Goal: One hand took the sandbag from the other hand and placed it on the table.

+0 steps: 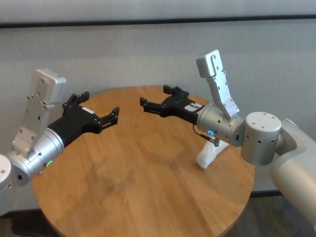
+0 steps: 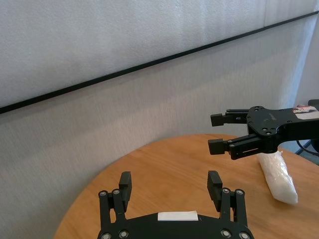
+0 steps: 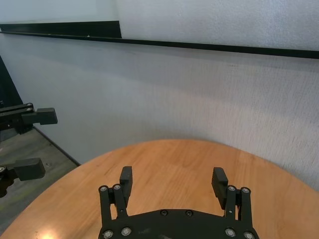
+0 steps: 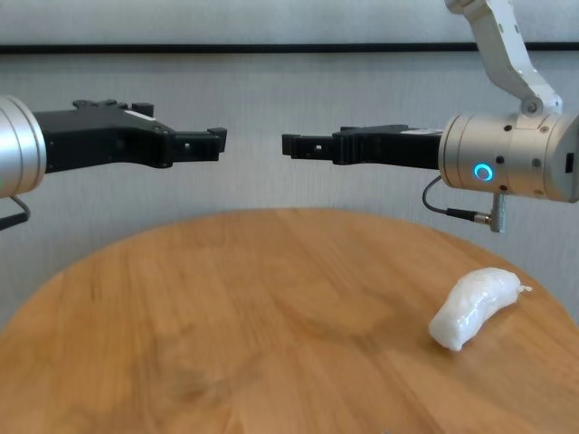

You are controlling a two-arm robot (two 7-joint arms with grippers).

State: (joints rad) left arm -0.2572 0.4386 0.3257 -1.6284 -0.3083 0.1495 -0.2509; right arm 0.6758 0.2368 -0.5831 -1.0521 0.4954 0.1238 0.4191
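Lower right of the chest frame, we log one small white glossy plastic-wrapped sandbag (image 4: 472,306) lying on the round light-brown wooden surface (image 4: 253,316). Above, mid-frame right, the black two-finger right tool (image 4: 291,145); mid-frame left, the black left tool (image 4: 215,141). Both are spread wide, holding nothing.

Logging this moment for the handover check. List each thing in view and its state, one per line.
Sandbag: lying flat on the table under the right arm, held by nothing.
Right tool: open, empty, raised above the table, pointing toward the left tool.
Left tool: open, empty, raised above the table, facing the right tool across a gap.
Table: bears only the sandbag.
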